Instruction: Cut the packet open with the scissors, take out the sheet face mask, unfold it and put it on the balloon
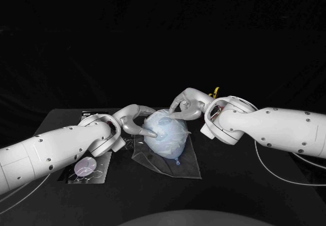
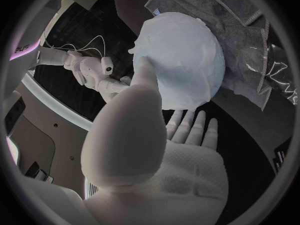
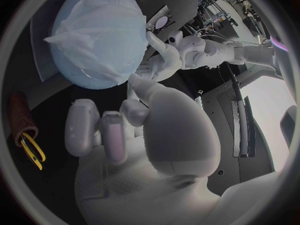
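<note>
Right wrist view shows scissors (image 3: 31,150) in brown holder (image 3: 17,111).

A grey cloth (image 1: 190,165) lies flat on the black surface (image 1: 238,188). A shiny packet (image 1: 105,162) lies just left of the cloth, and a brown holder (image 3: 17,116) stands near the cloth.
</note>
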You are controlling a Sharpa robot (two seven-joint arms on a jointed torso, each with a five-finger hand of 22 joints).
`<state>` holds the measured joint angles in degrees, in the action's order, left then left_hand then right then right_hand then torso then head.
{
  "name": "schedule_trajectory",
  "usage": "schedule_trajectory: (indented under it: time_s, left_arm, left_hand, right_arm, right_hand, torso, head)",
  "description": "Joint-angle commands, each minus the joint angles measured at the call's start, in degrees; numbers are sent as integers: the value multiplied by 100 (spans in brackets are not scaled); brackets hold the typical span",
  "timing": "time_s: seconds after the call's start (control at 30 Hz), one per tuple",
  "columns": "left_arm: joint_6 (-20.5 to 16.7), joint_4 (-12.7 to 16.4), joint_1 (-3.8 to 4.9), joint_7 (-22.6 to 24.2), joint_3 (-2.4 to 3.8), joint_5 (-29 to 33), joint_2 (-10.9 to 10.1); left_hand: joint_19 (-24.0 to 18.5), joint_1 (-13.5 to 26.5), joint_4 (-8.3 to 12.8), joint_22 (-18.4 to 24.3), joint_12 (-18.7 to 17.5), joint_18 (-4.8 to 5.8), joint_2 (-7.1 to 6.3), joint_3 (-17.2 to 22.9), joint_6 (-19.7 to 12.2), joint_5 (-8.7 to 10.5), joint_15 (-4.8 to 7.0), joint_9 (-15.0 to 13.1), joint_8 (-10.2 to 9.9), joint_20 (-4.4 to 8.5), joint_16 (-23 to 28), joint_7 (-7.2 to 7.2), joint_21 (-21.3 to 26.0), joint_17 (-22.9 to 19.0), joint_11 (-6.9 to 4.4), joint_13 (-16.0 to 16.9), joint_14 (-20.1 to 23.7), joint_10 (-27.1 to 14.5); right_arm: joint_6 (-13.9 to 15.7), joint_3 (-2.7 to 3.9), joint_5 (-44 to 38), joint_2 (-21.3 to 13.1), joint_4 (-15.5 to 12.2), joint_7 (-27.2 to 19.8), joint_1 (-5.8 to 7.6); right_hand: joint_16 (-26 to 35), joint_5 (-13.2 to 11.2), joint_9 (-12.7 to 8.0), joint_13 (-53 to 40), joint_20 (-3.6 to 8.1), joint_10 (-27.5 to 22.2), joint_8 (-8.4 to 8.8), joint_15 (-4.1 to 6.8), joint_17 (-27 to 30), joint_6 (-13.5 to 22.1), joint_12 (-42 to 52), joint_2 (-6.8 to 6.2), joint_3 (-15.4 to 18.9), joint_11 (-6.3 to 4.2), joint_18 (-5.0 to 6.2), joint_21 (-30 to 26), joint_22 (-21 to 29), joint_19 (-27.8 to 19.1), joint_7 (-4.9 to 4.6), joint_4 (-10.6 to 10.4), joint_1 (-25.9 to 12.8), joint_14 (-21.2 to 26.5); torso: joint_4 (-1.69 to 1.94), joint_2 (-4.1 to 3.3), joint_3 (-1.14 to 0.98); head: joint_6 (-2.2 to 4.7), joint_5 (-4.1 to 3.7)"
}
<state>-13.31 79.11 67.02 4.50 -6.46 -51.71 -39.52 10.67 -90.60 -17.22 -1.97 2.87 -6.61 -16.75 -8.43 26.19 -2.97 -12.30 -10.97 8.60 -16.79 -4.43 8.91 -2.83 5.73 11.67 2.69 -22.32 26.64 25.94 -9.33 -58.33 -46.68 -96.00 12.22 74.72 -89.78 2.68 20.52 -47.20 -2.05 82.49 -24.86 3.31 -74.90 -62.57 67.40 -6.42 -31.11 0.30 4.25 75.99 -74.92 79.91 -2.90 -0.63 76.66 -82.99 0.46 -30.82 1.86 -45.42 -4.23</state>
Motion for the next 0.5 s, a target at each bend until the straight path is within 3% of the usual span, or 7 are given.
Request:
schedule_trajectory:
  time_s: [0.03,0.17,0.3,0.33,0.37,0.5]
  left_arm:
    - [84,9,-1,-1,0,23,12]
    - [82,10,-1,-1,0,23,11]
    - [86,10,-1,0,0,25,10]
    - [87,11,-1,2,0,26,10]
    - [87,12,-1,3,0,26,10]
    - [87,16,-1,6,0,28,8]
  left_hand:
    - [30,3,-12,-9,-15,-101,37,32,20,-14,6,-4,25,6,5,254,-30,-7,36,-8,40,-8]
    - [30,3,-12,-9,-15,-101,37,32,20,-14,6,-4,25,6,5,254,-30,-7,36,-8,40,-8]
    - [30,3,-12,-9,-15,-101,37,32,20,-14,6,-4,25,6,5,254,-30,-7,36,-8,40,-8]
    - [30,3,-12,-9,-15,-101,37,32,20,-14,6,-4,25,6,5,254,-30,-7,36,-8,40,-8]
    - [30,3,-12,-9,-15,-101,37,32,20,-14,6,-4,25,6,5,254,-30,-7,36,-8,40,-8]
    - [30,3,-12,-9,-15,-101,37,32,20,-14,6,-4,25,6,5,254,-30,-7,36,-8,40,-8]
  right_arm:
    - [29,0,-34,-16,-58,-205,-8]
    - [-2,-2,-43,-28,-98,-182,-22]
    - [443,-5,-166,-46,-101,-144,-35]
    - [607,-5,-202,-54,-96,-142,-37]
    - [766,-6,-230,-63,-94,-142,-39]
    - [1067,-6,-323,-95,-98,-106,-45]
  right_hand:
    - [-22,13,413,-4280,7,751,-39,113,-1510,41,2260,-7,-50,-154,-37,32,-135,13,-3,8,-67,-701]
    - [-22,13,455,-4280,6,751,-59,111,-1510,55,2260,-10,-98,-153,-37,31,-139,12,-4,32,-101,-701]
    - [-22,11,518,-4280,2,751,-35,104,-1510,205,2260,-54,-131,-142,-32,7,-123,-7,-18,31,-209,-701]
    - [-22,-9,515,-4280,-7,751,49,84,-1510,356,2260,-120,-43,-108,-27,-21,-101,-28,-55,-46,-371,-701]
    - [-22,9,484,-4280,-32,751,181,32,-1510,545,2260,-279,149,-21,-27,-45,-83,-45,-163,-178,-639,-701]
    - [-22,15,475,-4280,-126,751,374,-90,-1510,736,2260,-453,487,97,-35,-44,-98,-40,-295,-381,-952,-701]
  torso:
    - [3,-1,0]
    - [4,-3,0]
    - [-2,-1,2]
    - [-1,-1,3]
    - [1,0,3]
    - [7,0,0]
  head:
    - [5,5]
    - [19,8]
    - [26,0]
    - [28,0]
    - [29,0]
    - [42,9]
